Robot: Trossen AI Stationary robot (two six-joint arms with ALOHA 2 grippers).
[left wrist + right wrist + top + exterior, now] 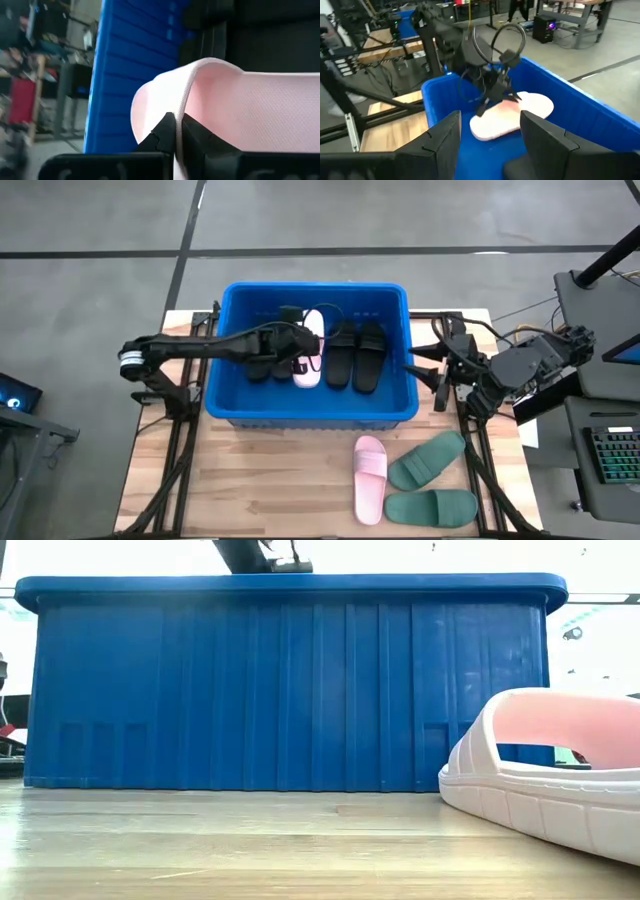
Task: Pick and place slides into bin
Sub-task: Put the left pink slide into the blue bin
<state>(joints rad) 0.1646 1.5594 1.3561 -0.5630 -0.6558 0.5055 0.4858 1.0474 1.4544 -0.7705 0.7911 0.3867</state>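
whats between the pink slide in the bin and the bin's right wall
Two black slides lie side by side between the pink slide, held by the left tool, and the bin's right wall; the high view shows it.

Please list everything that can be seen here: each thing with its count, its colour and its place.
bin: one, bright blue, on the table's far half.
black slides: two clearly seen in the bin; more dark ones under the left arm, count unclear.
pink slide in the bin: one.
pink slide on the table: one.
green slides: two, beside it.
table: one, light wood.
left gripper: shut on the binned pink slide.
right gripper: open, at the bin's right rim.
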